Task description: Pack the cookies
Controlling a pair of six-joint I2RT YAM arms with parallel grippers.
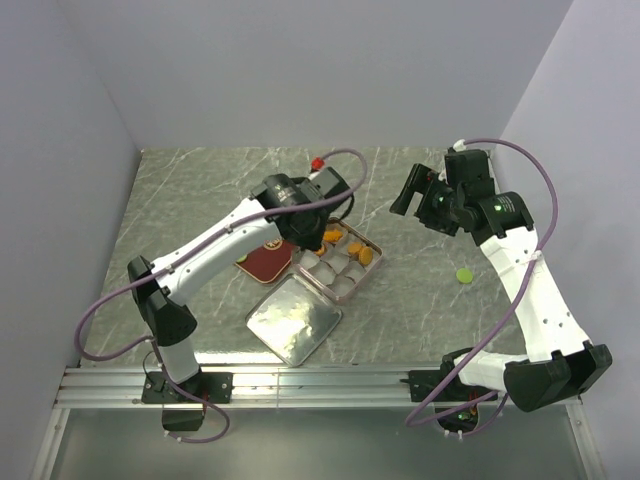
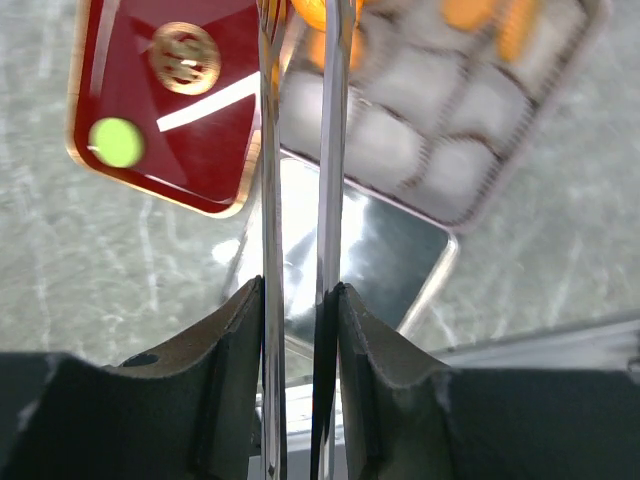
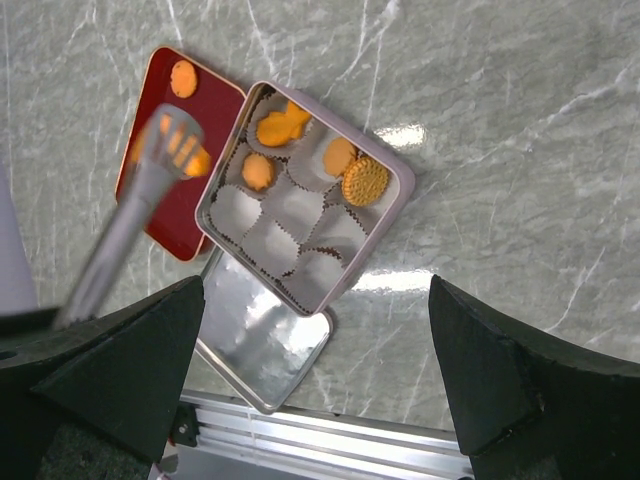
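Note:
My left gripper (image 1: 306,238) (image 2: 300,292) is shut on metal tongs (image 2: 300,150), which reach over the border between a red tray (image 1: 264,262) and an open tin (image 1: 362,282) lined with paper cups. An orange cookie (image 2: 312,10) sits between the tong tips. In the right wrist view, several orange cookies (image 3: 280,126) lie in the tin's far cups (image 3: 380,228). An orange cookie (image 3: 183,78) and a green cookie (image 2: 115,142) lie on the red tray. Another green cookie (image 1: 465,274) lies on the table at the right. My right gripper (image 1: 420,200) (image 3: 315,385) is open and empty, high above the table.
The tin's shiny lid (image 1: 293,318) (image 3: 262,345) lies flat in front of the tin, near the aluminium rail (image 1: 320,382) at the table's front edge. Grey walls close in the marble table on three sides.

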